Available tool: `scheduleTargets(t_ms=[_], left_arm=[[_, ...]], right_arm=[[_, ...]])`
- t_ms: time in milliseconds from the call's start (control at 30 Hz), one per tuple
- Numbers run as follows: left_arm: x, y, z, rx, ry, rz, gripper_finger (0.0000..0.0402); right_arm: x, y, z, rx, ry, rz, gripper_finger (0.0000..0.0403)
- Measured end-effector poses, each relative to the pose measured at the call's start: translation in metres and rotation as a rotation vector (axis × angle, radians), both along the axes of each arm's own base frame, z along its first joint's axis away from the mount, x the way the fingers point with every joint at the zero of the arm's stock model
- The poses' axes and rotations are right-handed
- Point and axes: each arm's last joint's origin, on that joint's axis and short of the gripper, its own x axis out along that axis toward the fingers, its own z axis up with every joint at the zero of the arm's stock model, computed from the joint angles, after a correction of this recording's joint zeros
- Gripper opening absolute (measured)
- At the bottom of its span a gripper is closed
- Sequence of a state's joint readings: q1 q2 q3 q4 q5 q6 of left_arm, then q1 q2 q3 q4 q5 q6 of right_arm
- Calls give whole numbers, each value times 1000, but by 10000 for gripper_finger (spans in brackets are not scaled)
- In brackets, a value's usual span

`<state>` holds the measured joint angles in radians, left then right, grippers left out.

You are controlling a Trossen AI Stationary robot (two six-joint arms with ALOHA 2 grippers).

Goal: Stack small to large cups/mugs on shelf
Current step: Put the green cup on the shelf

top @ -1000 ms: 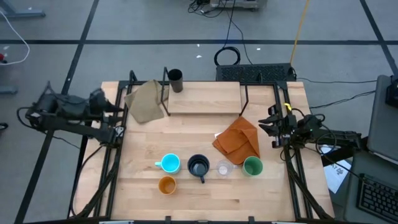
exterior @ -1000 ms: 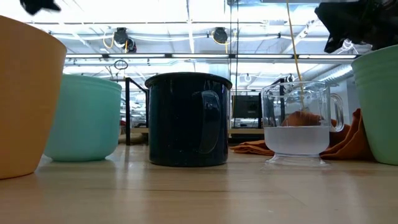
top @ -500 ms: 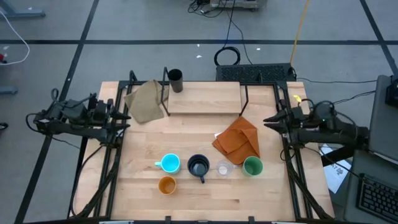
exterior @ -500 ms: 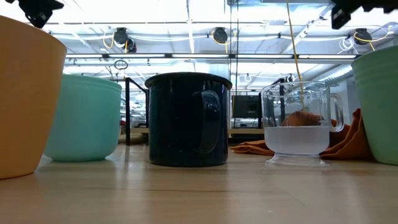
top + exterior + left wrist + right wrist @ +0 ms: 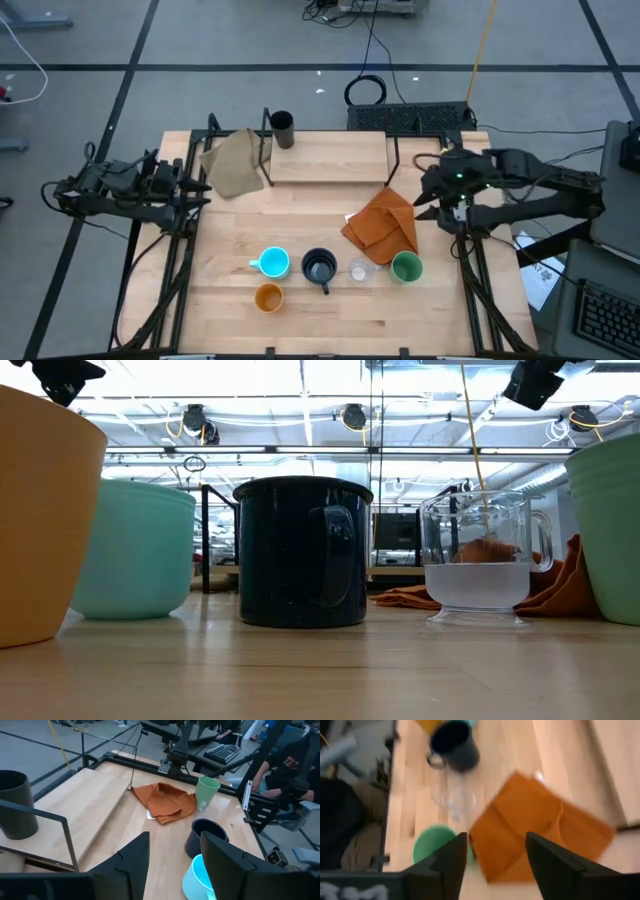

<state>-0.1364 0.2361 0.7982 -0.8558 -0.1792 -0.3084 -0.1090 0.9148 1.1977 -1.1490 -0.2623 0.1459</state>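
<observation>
Right gripper (image 5: 428,192), our working tool, hangs with fingers apart and empty above the table's right edge by the orange cloth (image 5: 383,224); brown cup (image 5: 282,129) stands on the shelf (image 5: 330,157).

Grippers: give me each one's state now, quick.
Left gripper: open, holding nothing.
Right gripper: open, holding nothing.

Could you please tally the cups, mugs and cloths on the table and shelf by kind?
Handleless cups: 3, dark brown cup, green cup, orange cup
Handled mugs: 3, navy mug, light blue mug, clear mug
Cloths: 2, orange cloth, tan cloth
Total: 8
</observation>
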Motion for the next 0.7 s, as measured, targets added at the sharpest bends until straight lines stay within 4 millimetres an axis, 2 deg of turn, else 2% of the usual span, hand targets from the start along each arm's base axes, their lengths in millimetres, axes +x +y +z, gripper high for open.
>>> scheduleTargets(t_ms=[167, 333, 567, 700], left_arm=[[0, 1, 0, 17, 0, 19, 177], [0, 1, 0, 38, 0, 40, 177], [0, 2, 0, 61, 1, 51, 177], [0, 2, 0, 54, 4, 53, 177]], right_arm=[[8, -1, 2, 44, 247, -28, 237], [14, 2, -5, 191, 419, -39, 244], [17, 2, -4, 230, 400, -75, 237], [23, 7, 1, 230, 307, -76, 236]])
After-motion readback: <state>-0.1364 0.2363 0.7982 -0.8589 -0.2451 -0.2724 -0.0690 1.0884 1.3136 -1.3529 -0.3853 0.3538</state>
